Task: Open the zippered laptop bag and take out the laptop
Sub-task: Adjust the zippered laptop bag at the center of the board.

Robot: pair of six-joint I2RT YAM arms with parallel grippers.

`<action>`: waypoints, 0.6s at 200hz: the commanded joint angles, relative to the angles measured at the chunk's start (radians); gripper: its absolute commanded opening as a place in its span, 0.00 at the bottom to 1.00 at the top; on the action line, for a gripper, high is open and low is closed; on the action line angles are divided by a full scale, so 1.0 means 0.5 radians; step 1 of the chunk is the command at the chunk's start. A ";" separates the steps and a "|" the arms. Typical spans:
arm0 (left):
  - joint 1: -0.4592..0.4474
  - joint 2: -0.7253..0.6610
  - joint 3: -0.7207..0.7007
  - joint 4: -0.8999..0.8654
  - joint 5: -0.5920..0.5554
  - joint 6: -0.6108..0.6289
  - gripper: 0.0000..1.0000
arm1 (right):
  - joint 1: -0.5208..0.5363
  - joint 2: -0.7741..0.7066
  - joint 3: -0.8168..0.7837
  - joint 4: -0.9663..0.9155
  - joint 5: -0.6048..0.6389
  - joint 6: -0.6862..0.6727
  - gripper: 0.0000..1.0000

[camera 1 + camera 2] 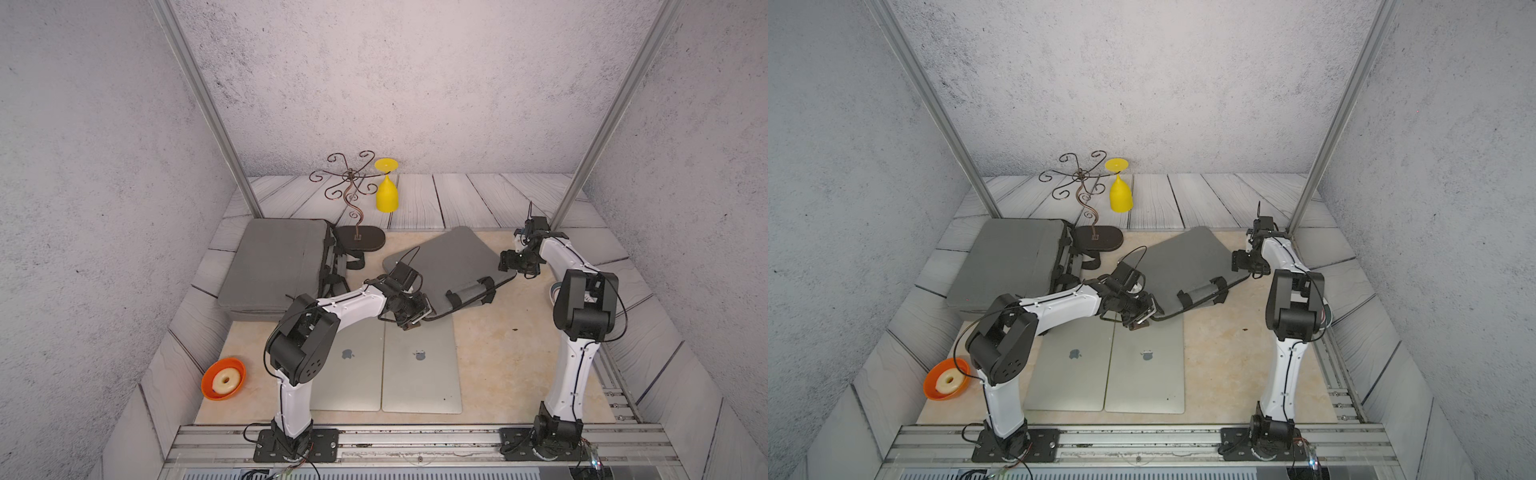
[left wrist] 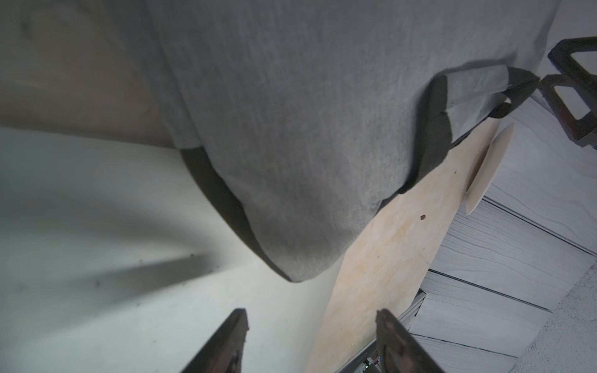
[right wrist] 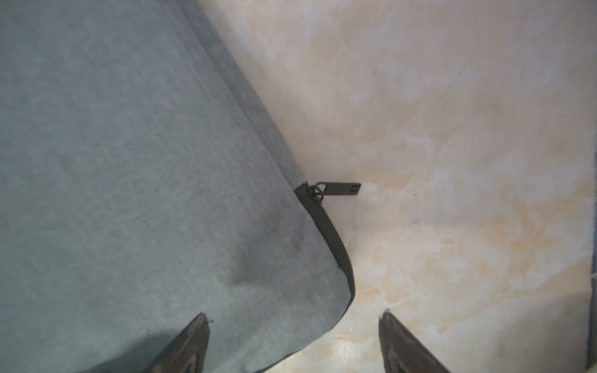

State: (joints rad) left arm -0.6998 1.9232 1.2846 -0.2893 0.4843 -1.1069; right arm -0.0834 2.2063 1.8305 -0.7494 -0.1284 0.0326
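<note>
The laptop bag (image 1: 449, 262) is laid flat at the middle of the table (image 1: 511, 353), turned on a slant. Its long edge, the one with the handles (image 1: 471, 293), is stretched between the two grippers. The left gripper (image 2: 310, 311) is placed at the bag's near corner with its jaws apart and nothing between them. That corner is seen just ahead of it, overlapping a closed laptop (image 1: 419, 365) on the table. The right gripper (image 3: 294, 315) is likewise spread and empty, set astride the opposite corner, one finger above the fabric and the other above bare table.

The zipper pull (image 3: 339, 189) is found just past that corner, sticking out from the short edge, ahead of the right gripper and well apart from the left. From it the dark zip band is carried round the corner toward the handled edge (whether the teeth are closed cannot be told). The right arm is therefore judged the nearer for the pull. The draw would be made along the long edge toward the left gripper, by which the near corner could be pinned. No laptop is seen inside the bag.
</note>
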 commanded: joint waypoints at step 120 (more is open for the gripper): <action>0.075 0.249 0.342 -0.197 -0.033 0.259 0.11 | -0.092 0.448 0.387 -0.353 -0.105 -0.072 0.72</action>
State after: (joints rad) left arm -0.6846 2.0491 1.4303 -0.3672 0.4850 -1.0286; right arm -0.1078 2.3688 2.0258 -0.8673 -0.1989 0.0063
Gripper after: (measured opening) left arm 0.167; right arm 0.721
